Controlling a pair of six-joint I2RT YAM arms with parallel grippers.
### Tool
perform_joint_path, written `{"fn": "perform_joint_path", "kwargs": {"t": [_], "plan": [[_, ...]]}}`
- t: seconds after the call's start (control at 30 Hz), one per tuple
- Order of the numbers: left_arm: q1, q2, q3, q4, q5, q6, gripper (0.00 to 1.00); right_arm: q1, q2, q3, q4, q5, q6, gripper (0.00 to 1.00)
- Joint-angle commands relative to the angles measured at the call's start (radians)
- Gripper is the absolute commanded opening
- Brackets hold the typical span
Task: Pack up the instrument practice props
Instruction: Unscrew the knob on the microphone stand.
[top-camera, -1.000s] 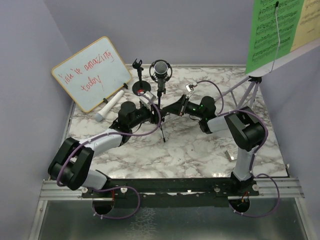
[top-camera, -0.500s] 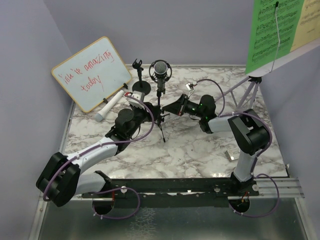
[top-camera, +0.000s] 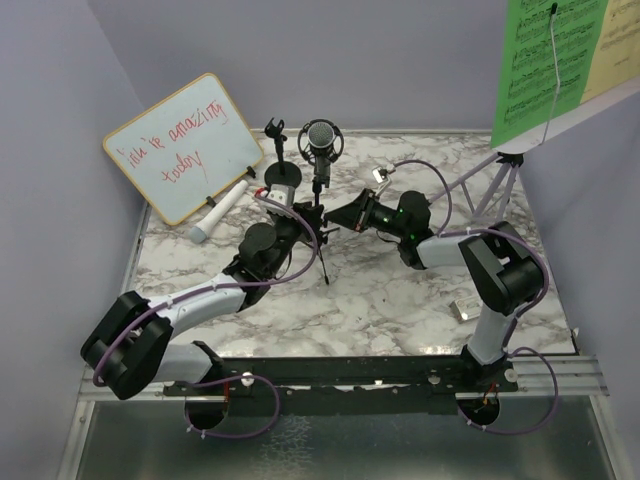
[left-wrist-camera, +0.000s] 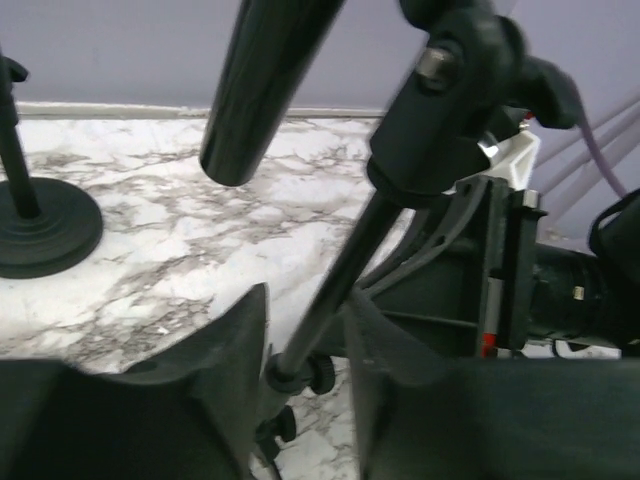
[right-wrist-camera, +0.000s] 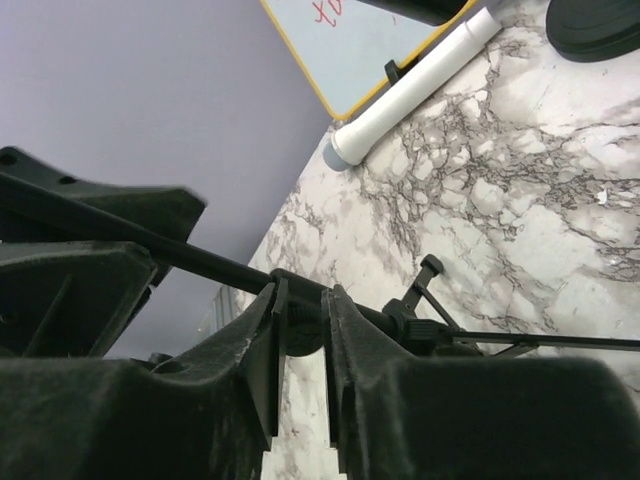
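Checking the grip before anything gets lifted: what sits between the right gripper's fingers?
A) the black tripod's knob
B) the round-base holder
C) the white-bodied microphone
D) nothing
A: the right wrist view shows the right gripper's fingers around a knob of the mic tripod, with the white-bodied microphone lying well apart.

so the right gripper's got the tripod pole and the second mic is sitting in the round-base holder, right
Not quite. The left gripper has the tripod pole between its fingers, and the second mic lies flat on the table beside the whiteboard. The round-base holder stands with nothing in it. The top view shows this.
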Motion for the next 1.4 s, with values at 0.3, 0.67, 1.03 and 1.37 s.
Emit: {"fn": "perform_joint_path", "kwargs": {"t": [0.3, 0.67, 1.03, 1.37], "plan": [[-0.013, 0.037, -0.04, 0.153, -0.004, 0.05, 0.03, 0.008, -0.031, -0.054, -0.003, -0.053, 0.069, 0.4], [-0.032, 0.034, -0.076, 0.181, 0.036, 0.07, 0.27, 0.026, -0.054, -0.076, -0.014, -0.032, 0.055, 0.47], [-0.032, 0.017, -0.074, 0.199, 0.057, 0.107, 0.31, 0.056, -0.063, -0.121, 0.043, -0.005, 0.097, 0.49], [-0.041, 0.025, -0.097, 0.202, 0.085, 0.127, 0.09, 0.065, -0.081, -0.156, 0.099, -0.025, 0.145, 0.49]]}}
